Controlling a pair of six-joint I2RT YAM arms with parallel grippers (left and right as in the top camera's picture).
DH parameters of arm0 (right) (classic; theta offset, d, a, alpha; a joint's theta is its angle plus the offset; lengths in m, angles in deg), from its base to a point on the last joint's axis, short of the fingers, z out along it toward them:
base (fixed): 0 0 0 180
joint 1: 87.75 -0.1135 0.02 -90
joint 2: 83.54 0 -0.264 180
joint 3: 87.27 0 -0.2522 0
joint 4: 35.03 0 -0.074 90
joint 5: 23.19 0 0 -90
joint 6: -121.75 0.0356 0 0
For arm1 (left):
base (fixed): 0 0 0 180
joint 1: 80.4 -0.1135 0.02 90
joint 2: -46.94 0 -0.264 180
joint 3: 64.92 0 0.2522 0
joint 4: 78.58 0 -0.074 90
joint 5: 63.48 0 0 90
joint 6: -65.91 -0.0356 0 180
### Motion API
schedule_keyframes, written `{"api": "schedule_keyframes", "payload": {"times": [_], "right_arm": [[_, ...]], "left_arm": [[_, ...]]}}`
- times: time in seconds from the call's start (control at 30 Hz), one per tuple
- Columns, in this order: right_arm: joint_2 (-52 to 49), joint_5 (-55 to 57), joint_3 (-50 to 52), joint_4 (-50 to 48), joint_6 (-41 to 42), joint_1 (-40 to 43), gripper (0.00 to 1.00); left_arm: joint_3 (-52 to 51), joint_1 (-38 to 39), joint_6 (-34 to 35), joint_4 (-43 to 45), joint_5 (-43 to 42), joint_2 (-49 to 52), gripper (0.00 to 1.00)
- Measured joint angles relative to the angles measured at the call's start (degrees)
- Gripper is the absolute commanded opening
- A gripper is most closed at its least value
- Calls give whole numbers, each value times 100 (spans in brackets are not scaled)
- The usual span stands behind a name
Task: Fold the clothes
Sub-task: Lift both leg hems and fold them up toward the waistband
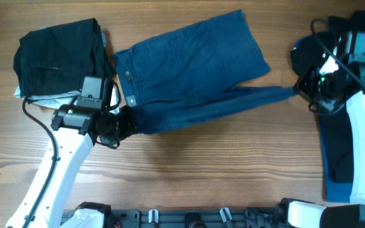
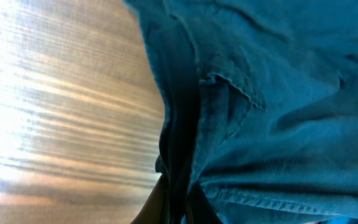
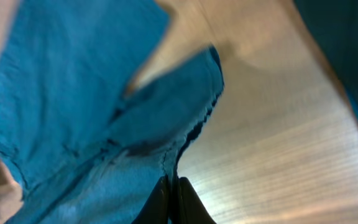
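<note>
Overhead: one pair of denim shorts (image 1: 195, 57) lies at the middle back of the worktop (image 1: 233, 171). One leg is flat and the other is pulled into a taut band. The left fingers (image 1: 127, 122) clamp its waistband end, and the right fingers (image 1: 301, 87) clamp the hem near the right edge. One folded black garment (image 1: 59, 50) sits at the back left corner. Bare wood runs along the front edge.

Left wrist: the fingers are together, pinching a denim fold above the wood.

Right wrist: the fingers are together on the hem's edge.
</note>
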Motion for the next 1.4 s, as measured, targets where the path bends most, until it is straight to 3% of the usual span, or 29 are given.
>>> {"api": "schedule_keyframes", "payload": {"times": [0.23,0.57,1.0,1.4], "right_arm": [[-212,195,-197,-988,-81,-461,4],[-863,280,-208,-2581,-81,-765,4],[-2280,546,-219,-4854,-446,-1530,4],[-3176,881,-219,-6081,-621,-1646,4]], "left_arm": [[363,-2,72,435,481,0,4],[385,-2,122,1873,1279,48,4],[393,-9,125,3515,1978,1838,4],[393,-61,140,4474,2293,2420,4]]}}
